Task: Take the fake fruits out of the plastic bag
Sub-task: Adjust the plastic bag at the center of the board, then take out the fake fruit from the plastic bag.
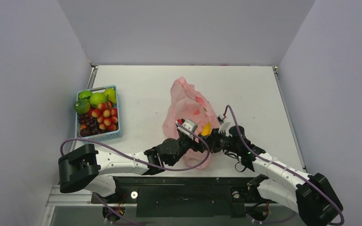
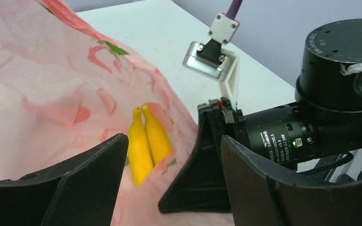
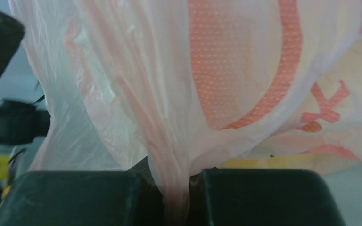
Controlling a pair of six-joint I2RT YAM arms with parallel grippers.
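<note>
The pink plastic bag (image 1: 187, 106) lies in a crumpled heap at the middle of the table. A bunch of yellow bananas (image 2: 146, 141) rests in its folds near the front right corner, and shows as a yellow spot (image 1: 206, 128) from above. My left gripper (image 2: 172, 141) stands open just short of the bananas, touching neither them nor the plastic. My right gripper (image 3: 176, 176) is shut on a bunched strip of the bag (image 3: 217, 70), holding that edge up. Its black finger (image 2: 200, 174) sits between my left fingers.
A light-blue basket (image 1: 116, 135) stands at the left with green apples (image 1: 97, 99), a red-yellow cluster (image 1: 104, 117) and dark grapes in it. Both arms meet at the bag's near edge. Grey walls close in the table on three sides.
</note>
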